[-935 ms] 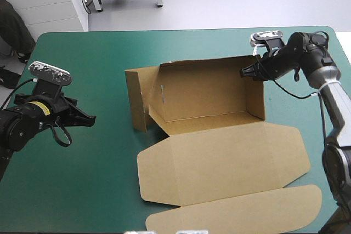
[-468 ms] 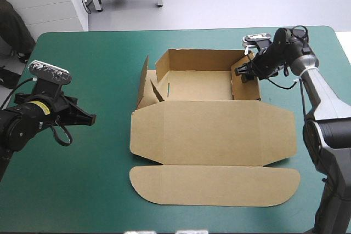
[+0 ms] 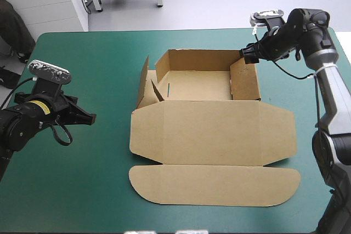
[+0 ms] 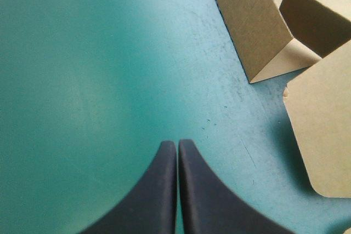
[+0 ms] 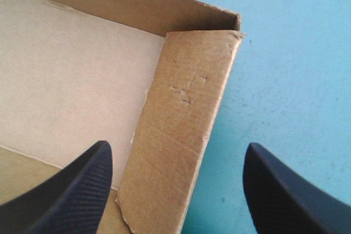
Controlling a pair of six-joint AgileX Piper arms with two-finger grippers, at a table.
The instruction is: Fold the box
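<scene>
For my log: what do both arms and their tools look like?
The left arm is black with a yellow band; the right arm is black with silver-grey links. The left tool and right tool have broad, curved black fingers, the right's finely ribbed.

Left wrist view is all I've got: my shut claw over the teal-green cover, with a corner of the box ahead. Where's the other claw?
Observer: The right claw is at the far right corner of the box.
Operator: Holding anything?
Observer: No, it's open, above the raised right end wall.
</scene>
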